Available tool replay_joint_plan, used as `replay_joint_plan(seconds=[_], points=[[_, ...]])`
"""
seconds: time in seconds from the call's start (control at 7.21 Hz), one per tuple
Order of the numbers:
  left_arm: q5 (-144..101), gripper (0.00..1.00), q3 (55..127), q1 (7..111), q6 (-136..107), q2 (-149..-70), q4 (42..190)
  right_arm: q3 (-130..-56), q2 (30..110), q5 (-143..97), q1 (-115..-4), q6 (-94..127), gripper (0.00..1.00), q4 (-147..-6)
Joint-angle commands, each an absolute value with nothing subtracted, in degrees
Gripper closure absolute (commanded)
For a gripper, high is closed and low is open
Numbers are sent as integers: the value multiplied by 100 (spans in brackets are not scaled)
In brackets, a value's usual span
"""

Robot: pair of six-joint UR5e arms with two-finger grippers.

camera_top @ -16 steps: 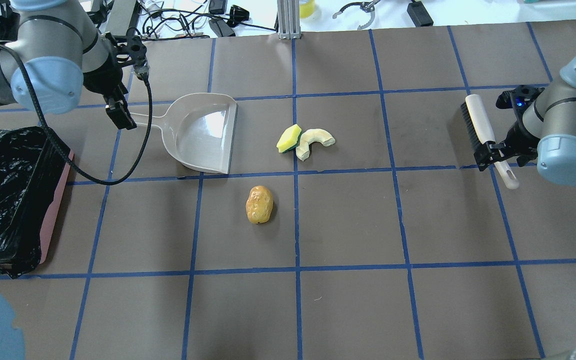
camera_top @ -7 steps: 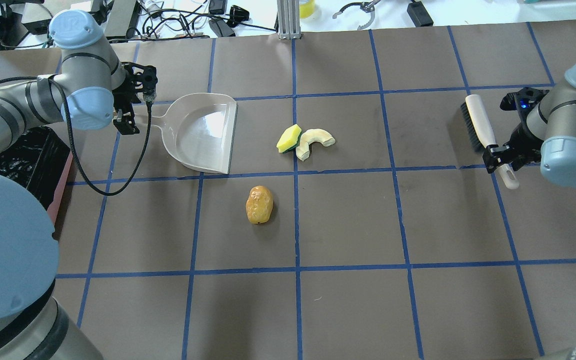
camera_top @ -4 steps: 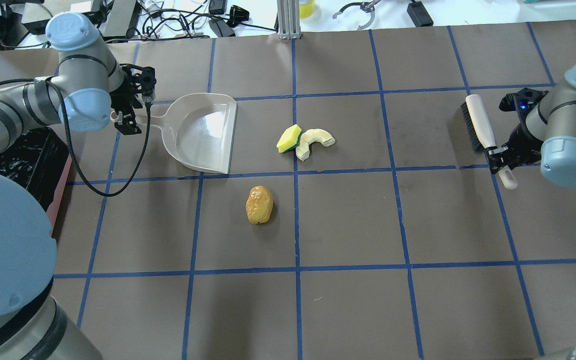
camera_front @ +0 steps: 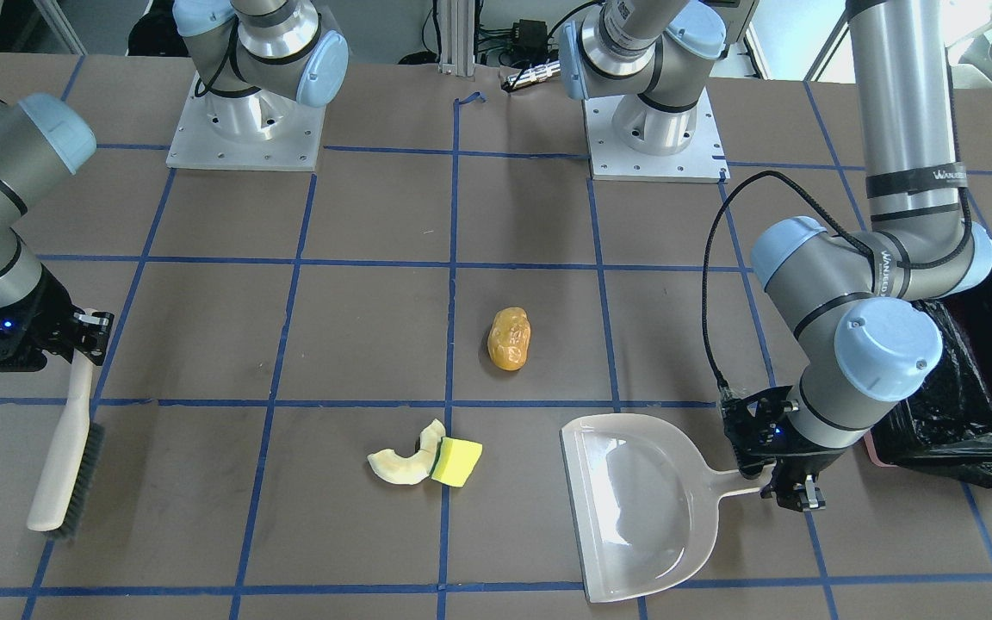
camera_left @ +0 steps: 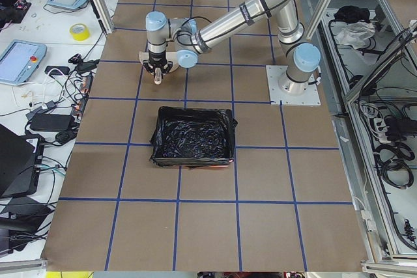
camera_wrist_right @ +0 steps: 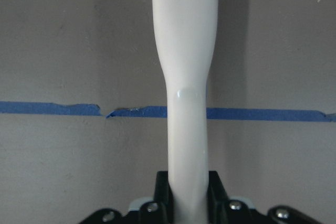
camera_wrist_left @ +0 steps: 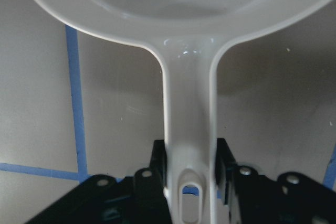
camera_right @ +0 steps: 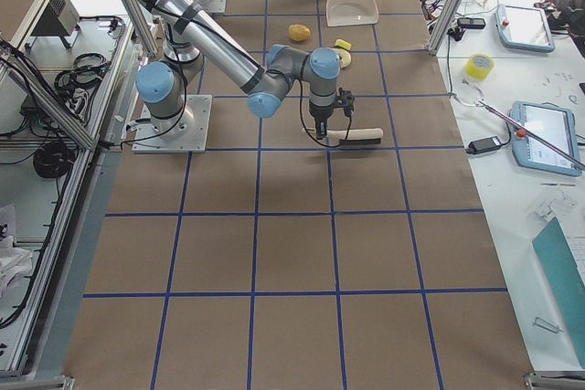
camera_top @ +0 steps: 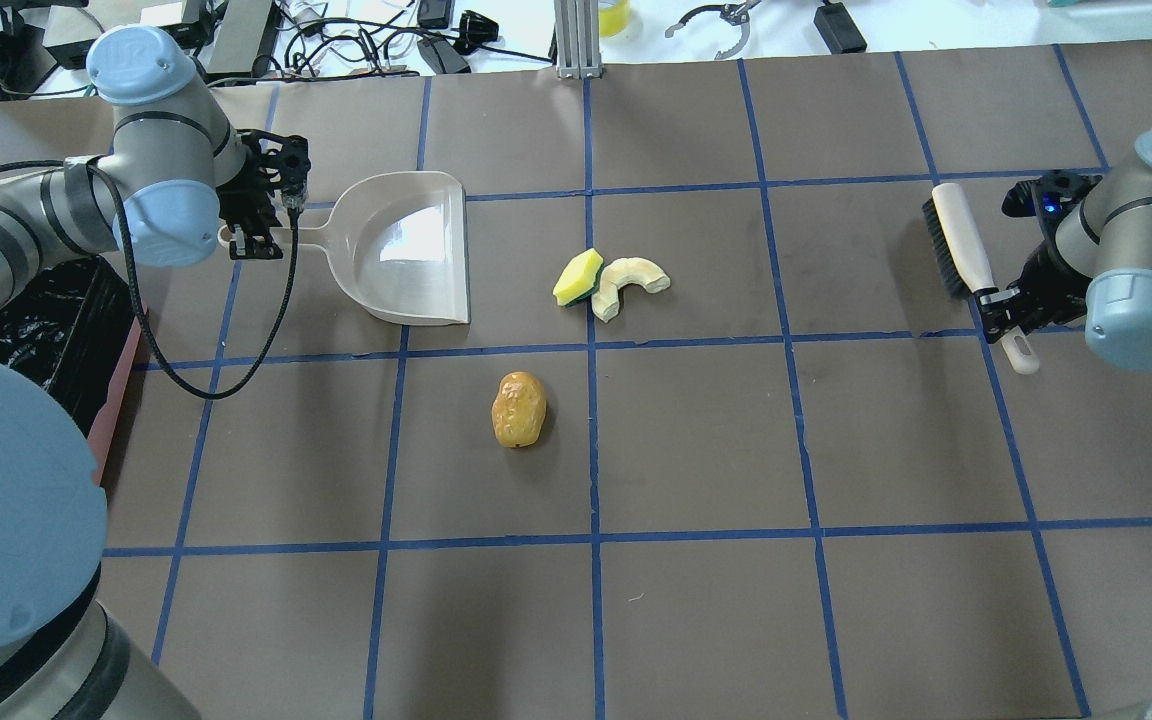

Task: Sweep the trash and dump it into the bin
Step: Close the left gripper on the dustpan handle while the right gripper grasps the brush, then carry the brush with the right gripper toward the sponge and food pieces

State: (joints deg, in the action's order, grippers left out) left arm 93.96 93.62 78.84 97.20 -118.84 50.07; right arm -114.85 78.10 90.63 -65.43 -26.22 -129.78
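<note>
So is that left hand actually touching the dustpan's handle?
Touching. The left wrist view shows the left hand closed on the dustpan handle, its black pads pressed against both sides with no gap.

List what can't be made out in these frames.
Bin contents: in the overhead view the left arm covers most of it. In exterior left the black liner is too dark and small to read.
Brush bristles: in the right wrist view they are cut off by the top edge, and only the handle shows.
Dustpan front lip: in the left wrist view it is cut off by the top edge.
</note>
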Motion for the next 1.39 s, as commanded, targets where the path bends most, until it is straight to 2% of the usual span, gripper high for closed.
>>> replay_joint_plan(seconds=[0.0,0.69,1.25], points=[[9395,100,9431,7884,9729,-11839,4975,-11146,8269,9062,-7053,-1877,100,-12186],[9387,100,9413,7901,10036,-11830,4992,-11241,8762,8991,-8820,547,100,-11997],[9387,100,9413,7910,10081,-11839,4983,-11346,8438,8983,-9991,2131,100,-11962]])
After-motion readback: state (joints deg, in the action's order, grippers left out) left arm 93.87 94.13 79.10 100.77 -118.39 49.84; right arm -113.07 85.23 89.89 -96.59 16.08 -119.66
